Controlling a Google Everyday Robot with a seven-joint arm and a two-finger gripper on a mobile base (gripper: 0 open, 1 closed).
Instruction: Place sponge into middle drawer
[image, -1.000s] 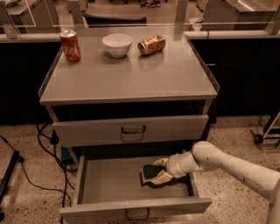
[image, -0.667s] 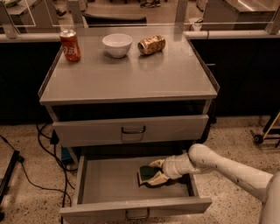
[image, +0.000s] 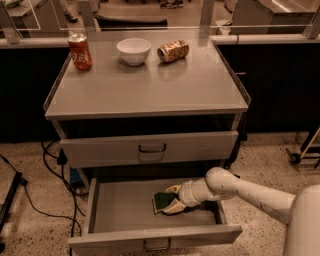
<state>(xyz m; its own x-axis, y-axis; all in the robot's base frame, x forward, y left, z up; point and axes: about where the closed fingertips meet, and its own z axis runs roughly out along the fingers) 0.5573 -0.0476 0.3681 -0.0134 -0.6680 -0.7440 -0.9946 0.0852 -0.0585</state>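
Note:
The sponge (image: 161, 201), dark green face over a pale yellow body, is inside the open middle drawer (image: 120, 215), right of its centre and low over or on the drawer floor. My gripper (image: 172, 198) reaches into the drawer from the right, with its pale fingers around the sponge's right end. The drawer is pulled out, its wire handle (image: 156, 245) at the bottom front. The like grey drawer (image: 150, 148) above it is shut.
On the cabinet top (image: 150, 85) stand a red soda can (image: 80, 51), a white bowl (image: 134, 51) and a tipped gold can (image: 173, 51). Cables (image: 40, 180) run on the floor at the left. A wheeled cart base (image: 305, 150) is at the right.
My gripper with the sponge has moved left, further toward the middle of the drawer, and slightly lower.

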